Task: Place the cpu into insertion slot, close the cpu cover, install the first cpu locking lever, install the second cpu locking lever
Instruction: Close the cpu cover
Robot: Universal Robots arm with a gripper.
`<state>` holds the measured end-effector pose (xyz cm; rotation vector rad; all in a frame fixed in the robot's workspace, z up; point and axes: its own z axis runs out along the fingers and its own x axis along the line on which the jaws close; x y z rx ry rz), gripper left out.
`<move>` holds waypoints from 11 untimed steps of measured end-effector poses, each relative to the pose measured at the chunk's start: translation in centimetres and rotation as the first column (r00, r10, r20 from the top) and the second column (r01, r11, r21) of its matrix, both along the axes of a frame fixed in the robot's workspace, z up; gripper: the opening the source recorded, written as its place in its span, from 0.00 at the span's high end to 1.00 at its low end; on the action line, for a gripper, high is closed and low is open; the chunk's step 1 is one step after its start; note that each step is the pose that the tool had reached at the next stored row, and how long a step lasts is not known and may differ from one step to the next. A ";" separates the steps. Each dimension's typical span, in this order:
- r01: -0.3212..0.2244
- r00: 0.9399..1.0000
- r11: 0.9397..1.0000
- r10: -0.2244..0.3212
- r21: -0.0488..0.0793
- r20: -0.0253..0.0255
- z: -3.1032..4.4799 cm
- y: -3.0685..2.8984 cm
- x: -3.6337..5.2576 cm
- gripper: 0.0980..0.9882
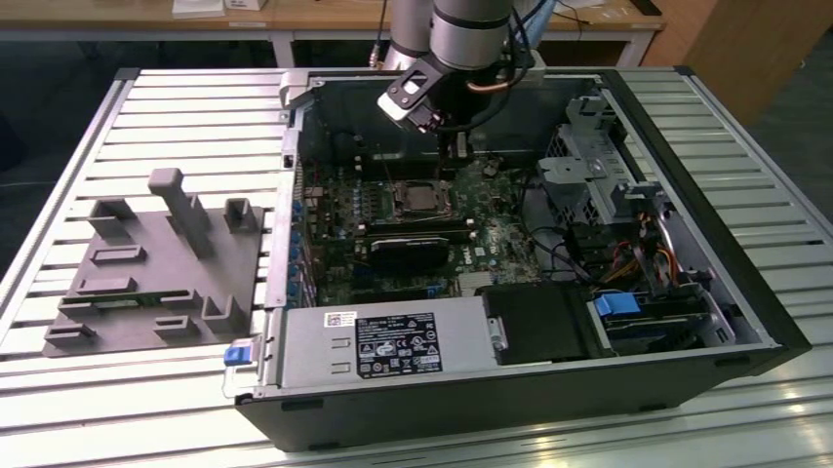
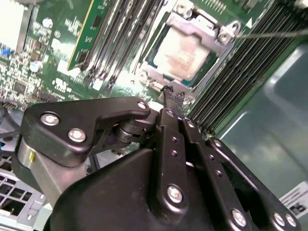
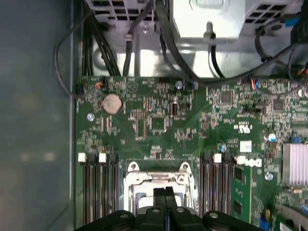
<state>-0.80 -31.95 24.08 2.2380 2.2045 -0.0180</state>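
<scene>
Grey fixture tray [image 1: 156,263] lies at the exterior view's left on the slatted table [image 1: 195,107]. At its three o'clock stands the open computer case [image 1: 521,409], with the green motherboard [image 1: 338,244] inside. Near the board's middle, the insertion slot [image 1: 419,198] sits at six o'clock from the gripper [image 1: 455,161], close by it.

The second wrist view shows detail the exterior view does not. The cpu [image 2: 184,57], a square chip with a pale silver-grey top, sits in the slot. The cpu cover [image 2: 204,29], a silver frame, lies down around it, and a thin wire lever [image 2: 274,33] runs off one corner.

Being square, the cpu has no long axis. It lies flat, top facing out of the case, its sides parallel to the black memory slots [image 2: 120,38] flanking it.

The first wrist view adds a coin cell [image 3: 112,102] elsewhere on the board.

In both wrist views the black fingers [image 2: 166,125] are pressed together and grip nothing. Their tips are near the cover's edge, and I cannot tell whether they touch it.
</scene>
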 end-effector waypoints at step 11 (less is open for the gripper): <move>0.000 1.000 1.000 0.000 0.000 0.006 -0.97 0.00 -2.07 1.00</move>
